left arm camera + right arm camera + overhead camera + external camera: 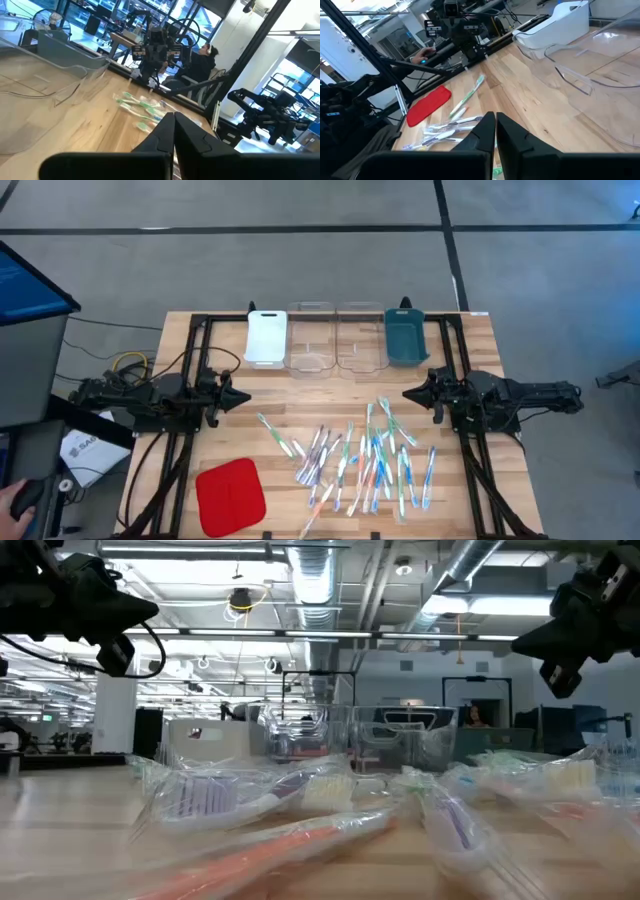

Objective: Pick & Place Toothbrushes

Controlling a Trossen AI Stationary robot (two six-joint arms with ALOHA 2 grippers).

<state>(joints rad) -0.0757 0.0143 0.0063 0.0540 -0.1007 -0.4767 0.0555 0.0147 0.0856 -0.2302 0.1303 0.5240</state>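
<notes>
Behind the wooden table [300, 395] was a big room with pipes on the ceiling and desks far off. On the near half of the table lay the toothbrushes [365, 460], thrown down in a loose heap, some crossing each other, most of them a bit to the right. From table height they looked wrapped in clear plastic. They were probably dumped like that so the arms could sort them one by one. A red pad [230, 496] lay flat at the near left, apart from the heap.

At the far edge stood four small trays in a row, touching or nearly so: a white tray [266, 337] on the left, two clear trays [335, 340] in the middle, and a dark green tray [405, 338] on the right. All four looked empty, so no brush had been put away yet.

The left gripper [243, 394] waited at the left side, fingers pressed together, holding nothing. The right gripper [410, 394] waited at the right side, just beyond the heap, fingers together too and holding nothing
</notes>
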